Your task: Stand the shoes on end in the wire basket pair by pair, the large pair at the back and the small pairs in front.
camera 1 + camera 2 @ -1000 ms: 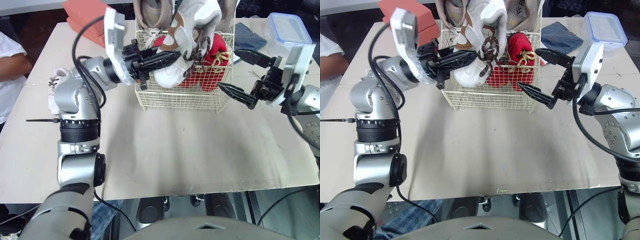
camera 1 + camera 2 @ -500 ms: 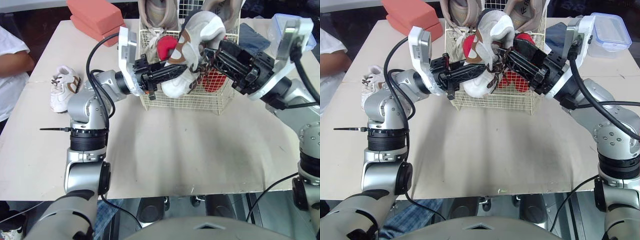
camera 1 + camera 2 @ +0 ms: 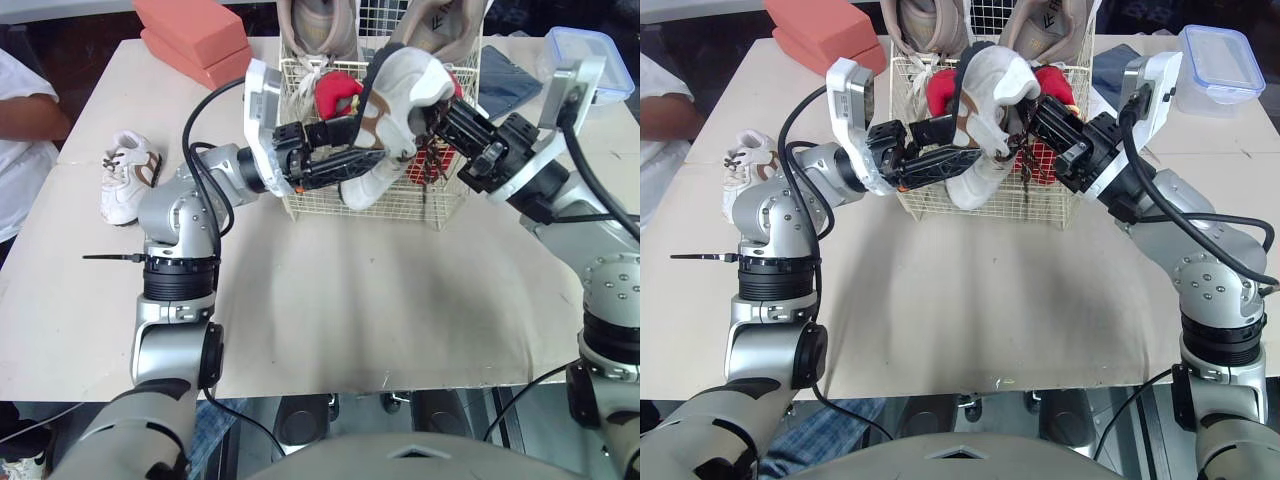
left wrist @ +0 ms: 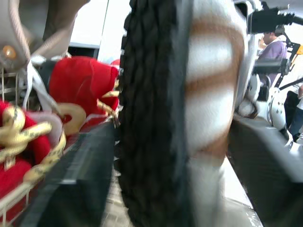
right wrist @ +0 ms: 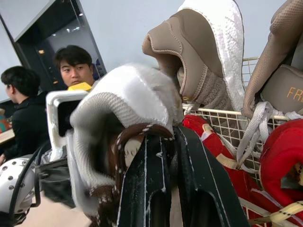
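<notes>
A small white and brown shoe (image 3: 395, 110) hangs above the front of the wire basket (image 3: 370, 205), sole toward my left arm. My left gripper (image 3: 345, 150) is open, its fingers (image 4: 71, 179) either side of the shoe's sole end. My right gripper (image 3: 435, 115) is shut on the shoe's collar (image 5: 123, 104). Its mate (image 3: 125, 175) lies on the table at the left. Small red shoes (image 3: 335, 90) stand in the basket. The large beige pair (image 3: 315, 25) stands on end at the back.
Red blocks (image 3: 190, 35) lie at the back left. A clear lidded box (image 3: 585, 60) and dark blue cloth (image 3: 510, 85) sit at the back right. A person's arm (image 3: 20, 130) is at the left edge. A black zip tie (image 3: 110, 257) sticks out from my left arm.
My right gripper came in from the right and shut on the white shoe's collar. My left gripper let go and spread its fingers. The shoe tipped more upright.
</notes>
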You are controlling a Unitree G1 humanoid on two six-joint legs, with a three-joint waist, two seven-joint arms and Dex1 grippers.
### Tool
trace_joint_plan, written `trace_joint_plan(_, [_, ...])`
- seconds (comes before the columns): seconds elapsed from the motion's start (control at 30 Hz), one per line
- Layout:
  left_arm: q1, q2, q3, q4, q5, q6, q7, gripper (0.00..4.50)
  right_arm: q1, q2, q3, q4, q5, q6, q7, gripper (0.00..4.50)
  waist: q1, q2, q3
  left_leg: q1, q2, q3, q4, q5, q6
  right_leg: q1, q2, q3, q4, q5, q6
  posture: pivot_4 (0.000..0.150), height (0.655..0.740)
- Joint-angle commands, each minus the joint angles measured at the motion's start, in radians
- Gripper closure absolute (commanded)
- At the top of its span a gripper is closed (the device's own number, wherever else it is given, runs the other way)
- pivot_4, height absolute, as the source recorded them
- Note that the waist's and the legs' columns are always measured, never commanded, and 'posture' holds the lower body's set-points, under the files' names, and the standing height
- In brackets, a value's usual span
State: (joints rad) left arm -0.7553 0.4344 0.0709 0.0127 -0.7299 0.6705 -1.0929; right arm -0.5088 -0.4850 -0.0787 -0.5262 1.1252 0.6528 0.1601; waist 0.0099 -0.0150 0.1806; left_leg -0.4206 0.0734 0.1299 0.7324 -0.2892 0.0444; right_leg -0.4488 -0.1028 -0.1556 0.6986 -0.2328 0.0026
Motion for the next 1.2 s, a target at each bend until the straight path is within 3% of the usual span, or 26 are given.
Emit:
trace_joint_plan(0.03, [-0.022,0.025,0.007,-0.027,0.014,-0.046,-0.018,0.11,-0.019,0.024,-0.053,-0.070,-0.028,-0.040,-0.061,4.50,0.000,0.000,0.000,0.000,0.000,0.000,0.000,0.000,0.000,0.000,0.000,0.000,0.000,0.000,0.000,0.150,0.6860])
trace_joint_plan(0.33, [-0.024,0.221,0.009,-0.152,-0.009,0.027,-0.099,0.11,-0.051,-0.031,-0.106,-0.148,-0.198,-0.040,-0.178,4.50,-0.001,0.000,0.000,-0.001,0.000,0.000,-0.001,0.000,0.000,-0.001,0.000,0.000,-0.001,0.000,0.000,0.150,0.6860])
trace_joint_plan(0.53, [-0.034,0.316,-0.010,-0.217,0.010,0.071,-0.092,0.11,0.030,-0.047,-0.042,-0.230,-0.298,-0.022,-0.193,4.50,0.003,0.000,0.000,-0.001,0.000,0.000,-0.003,0.000,0.000,-0.002,0.000,0.000,-0.002,-0.001,0.001,0.150,0.6860])
trace_joint_plan(0.9, [-0.006,0.357,-0.031,-0.275,0.007,0.112,-0.059,0.11,0.255,-0.064,0.105,-0.334,-0.715,-0.007,-0.254,4.50,0.002,0.000,0.000,-0.001,0.000,-0.001,-0.002,0.000,0.000,-0.002,0.000,0.000,-0.002,-0.003,0.004,0.150,0.6860])
trace_joint_plan(1.2, [0.005,0.363,-0.042,-0.279,0.022,0.106,-0.059,0.11,0.346,0.058,0.106,-0.322,-0.696,0.137,-0.237,4.50,0.002,-0.001,-0.001,-0.001,0.000,-0.001,-0.002,0.000,0.000,-0.001,0.000,0.000,-0.002,-0.003,0.004,0.150,0.6860])
